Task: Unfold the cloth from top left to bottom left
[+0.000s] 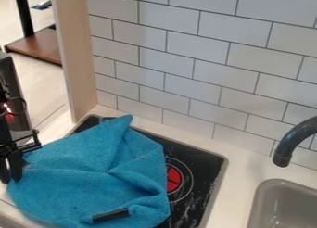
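Note:
The black gripper (pixel 11 169) hangs at the left edge of the view, low over the left side of the blue cloth (pixel 80 176). It overlaps the cloth's left edge; whether it touches or holds the fabric cannot be made out. The cloth lies crumpled over the left and middle of the black stove top, with one corner pointing up toward the wall. Folds run across its middle and right side. A short dark strip shows near its lower edge.
A stove top (pixel 210 169) with a red-centred burner (pixel 174 178) shows right of the cloth. Farther right are a grey sink (pixel 282 208) and a dark faucet (pixel 296 138). A wooden panel (pixel 75 55) stands behind at the left, beside the tiled wall (pixel 198 51).

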`<state>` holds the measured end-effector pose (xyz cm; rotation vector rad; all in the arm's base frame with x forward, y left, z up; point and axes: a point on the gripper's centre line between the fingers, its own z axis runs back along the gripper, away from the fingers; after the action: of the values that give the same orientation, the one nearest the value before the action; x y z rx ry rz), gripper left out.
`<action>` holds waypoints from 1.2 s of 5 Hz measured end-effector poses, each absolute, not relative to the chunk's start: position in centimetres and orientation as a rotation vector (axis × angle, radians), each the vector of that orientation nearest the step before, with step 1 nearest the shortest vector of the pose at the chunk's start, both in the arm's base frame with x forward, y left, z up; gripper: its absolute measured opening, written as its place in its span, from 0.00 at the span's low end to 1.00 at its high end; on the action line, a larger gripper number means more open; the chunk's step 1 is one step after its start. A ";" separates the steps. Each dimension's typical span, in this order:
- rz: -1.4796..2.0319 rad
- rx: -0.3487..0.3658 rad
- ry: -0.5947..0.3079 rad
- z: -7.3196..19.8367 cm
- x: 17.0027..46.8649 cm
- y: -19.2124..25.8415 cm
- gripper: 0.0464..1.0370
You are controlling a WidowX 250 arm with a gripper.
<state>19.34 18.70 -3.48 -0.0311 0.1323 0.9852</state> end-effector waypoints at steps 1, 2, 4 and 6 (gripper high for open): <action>0.990 -0.015 0.126 -3.5 19.7 18.5 0.45; 0.968 0.005 0.130 -3.5 20.1 18.1 0.71; 0.879 0.006 0.102 -2.6 21.3 15.9 0.97; 0.835 -0.024 0.034 0.3 22.5 14.6 0.96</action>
<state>22.52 14.57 0.26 -0.0239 0.0342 0.8351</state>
